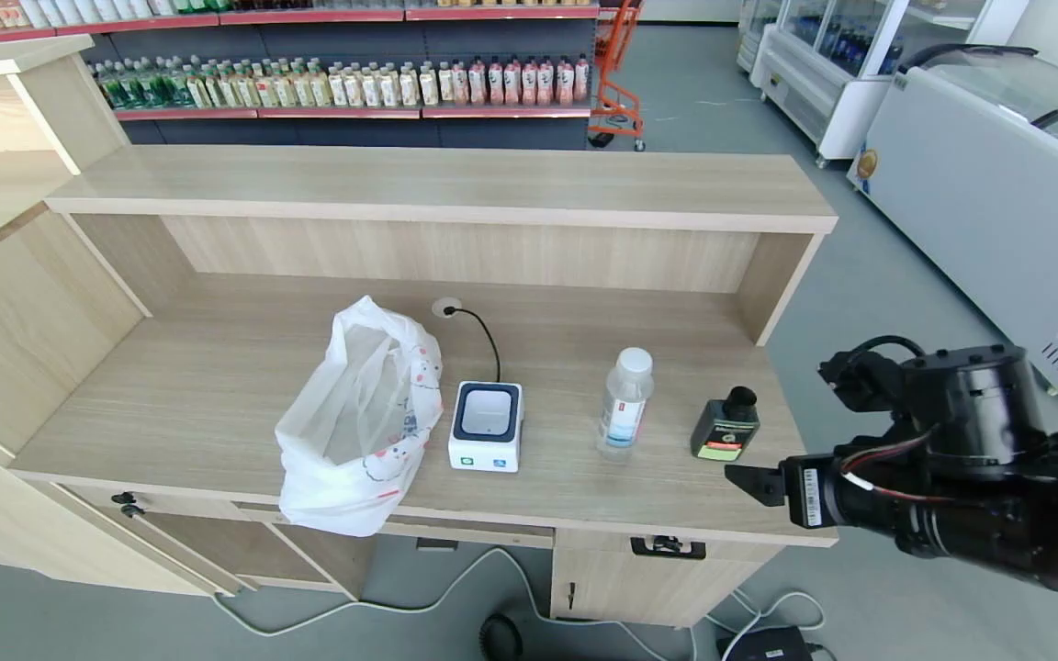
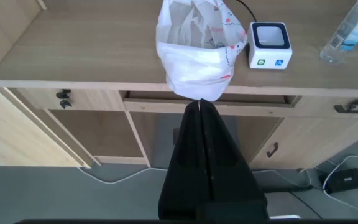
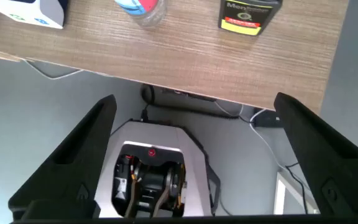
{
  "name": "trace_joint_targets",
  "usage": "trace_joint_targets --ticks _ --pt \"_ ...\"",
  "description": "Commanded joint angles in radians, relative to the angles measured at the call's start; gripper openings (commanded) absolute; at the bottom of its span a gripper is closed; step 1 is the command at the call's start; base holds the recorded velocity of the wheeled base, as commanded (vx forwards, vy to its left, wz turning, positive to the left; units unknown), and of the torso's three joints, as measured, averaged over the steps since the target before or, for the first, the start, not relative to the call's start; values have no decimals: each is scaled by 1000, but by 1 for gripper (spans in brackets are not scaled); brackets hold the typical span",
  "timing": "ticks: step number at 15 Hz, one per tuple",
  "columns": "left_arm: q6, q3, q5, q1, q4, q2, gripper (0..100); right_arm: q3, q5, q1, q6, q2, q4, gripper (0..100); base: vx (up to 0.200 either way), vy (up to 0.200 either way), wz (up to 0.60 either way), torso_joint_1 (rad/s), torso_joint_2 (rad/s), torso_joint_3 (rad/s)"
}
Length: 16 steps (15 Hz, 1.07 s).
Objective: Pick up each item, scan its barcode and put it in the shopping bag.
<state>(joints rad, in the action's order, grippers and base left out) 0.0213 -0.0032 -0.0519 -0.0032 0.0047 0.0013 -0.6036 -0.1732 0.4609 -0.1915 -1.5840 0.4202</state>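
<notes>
While bottle stands near scanner, right gripper spread wide; left gripper pressed closed, empty, pointing at bag.

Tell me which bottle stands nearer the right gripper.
The dark green bottle with the black cap, at the counter's right end by the right gripper. The clear bottle stands farther off, toward the scanner.

right end effector spread wide, off counter edge | on counter: scanner, water bottle, dark bottle
</notes>
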Motion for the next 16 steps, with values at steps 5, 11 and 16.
trace_joint_targets --ticks 5,11,16 --pt "0 0 0 0 0 0 0 -70 -69 73 -17 -343 284 100 0 0 0 0 0 0" --pt "0 0 0 0 0 0 0 -96 -155 84 -23 -452 505 100 0 0 0 0 0 0" --pt "0 0 0 0 0 0 0 -140 -150 96 -14 -530 626 100 0 0 0 0 0 0"
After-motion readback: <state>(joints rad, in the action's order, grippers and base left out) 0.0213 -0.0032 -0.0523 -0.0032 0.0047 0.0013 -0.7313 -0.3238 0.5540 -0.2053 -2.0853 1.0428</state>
